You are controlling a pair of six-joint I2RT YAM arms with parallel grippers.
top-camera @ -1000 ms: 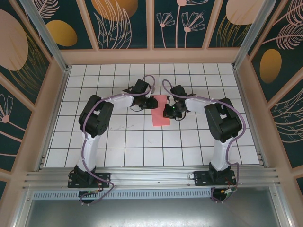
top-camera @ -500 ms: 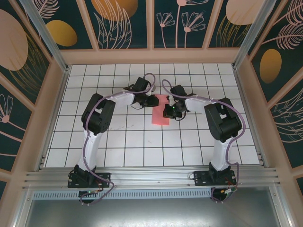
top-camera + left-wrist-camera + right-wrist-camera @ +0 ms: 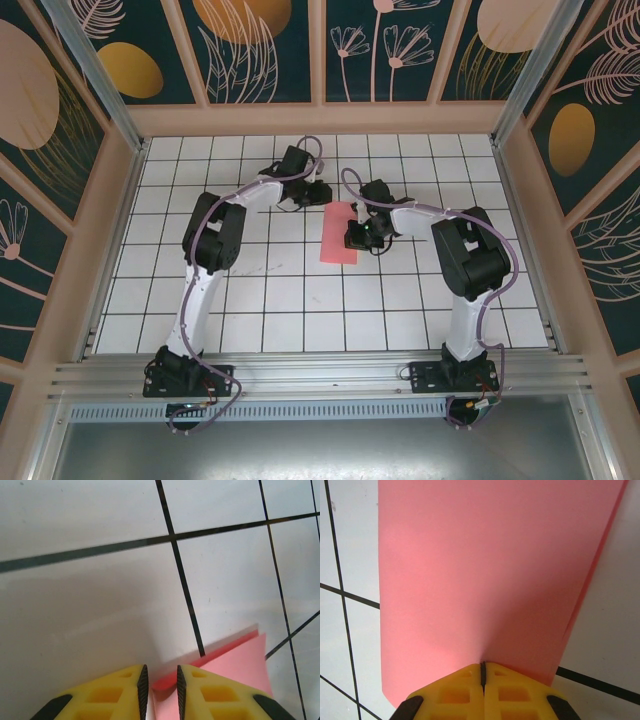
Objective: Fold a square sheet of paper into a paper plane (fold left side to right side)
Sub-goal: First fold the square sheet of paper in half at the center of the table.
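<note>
The square sheet of paper (image 3: 338,233) lies on the white grid table folded in half, a coral-red strip one tile wide. Its two layers show slightly offset along one edge in the right wrist view, where the paper (image 3: 480,570) spreads away from my fingers. My left gripper (image 3: 324,199) hovers at the strip's far left corner. Its jaws stand a narrow gap apart, and the paper (image 3: 235,665) corner lies in that gap (image 3: 160,677). My right gripper (image 3: 355,238) is shut, its tips (image 3: 483,666) resting on the paper's right side.
The white tabletop (image 3: 250,300) with black grid lines runs out to wooden walls (image 3: 320,118) on three sides. Both arms arch in from the near edge and meet over the middle, with bare tiles on either side of them.
My left gripper has moved away from me along the paper's left edge to its far corner. The right gripper and the paper have stayed where they were.
</note>
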